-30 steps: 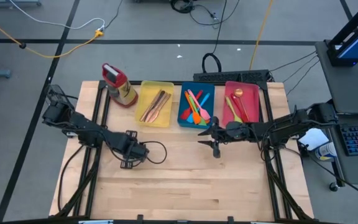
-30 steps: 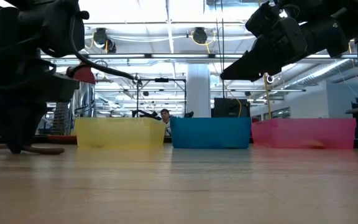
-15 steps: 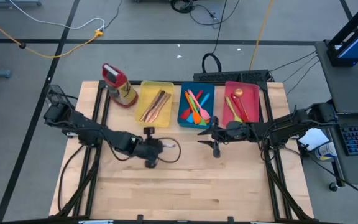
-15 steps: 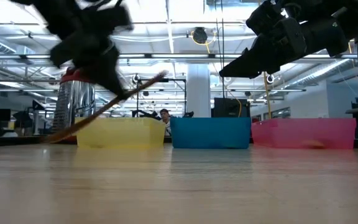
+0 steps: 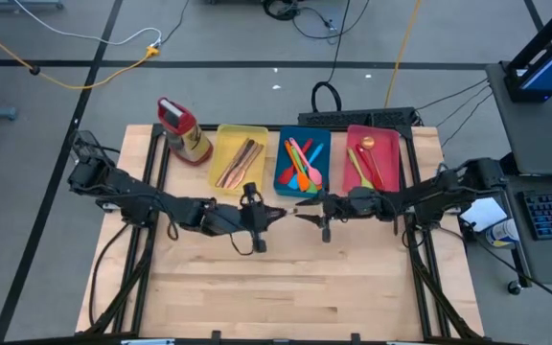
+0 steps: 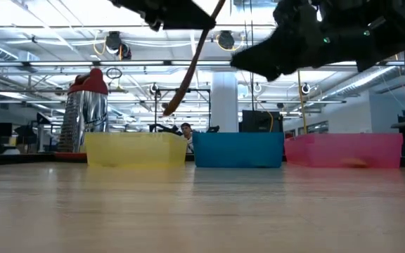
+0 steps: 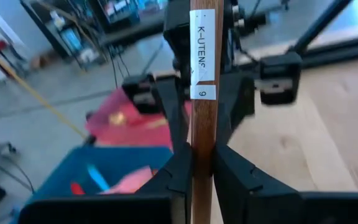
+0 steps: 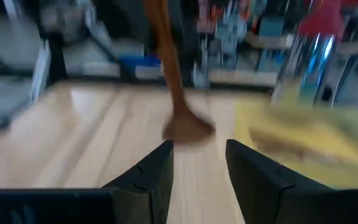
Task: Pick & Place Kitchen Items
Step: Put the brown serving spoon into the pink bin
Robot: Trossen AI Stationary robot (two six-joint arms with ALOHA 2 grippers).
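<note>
Above the bench centre, a wooden spoon (image 7: 204,134) held up.
Left gripper (image 5: 255,218) is clamped on it; right gripper (image 5: 307,212), at its 3 o'clock, is parted, holding nothing.

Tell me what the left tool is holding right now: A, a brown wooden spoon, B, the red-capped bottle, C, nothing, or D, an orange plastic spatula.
A: in the left wrist view the left tool is clamped on the handle of a brown wooden spoon, and the low view shows that spoon hanging above the table.
</note>
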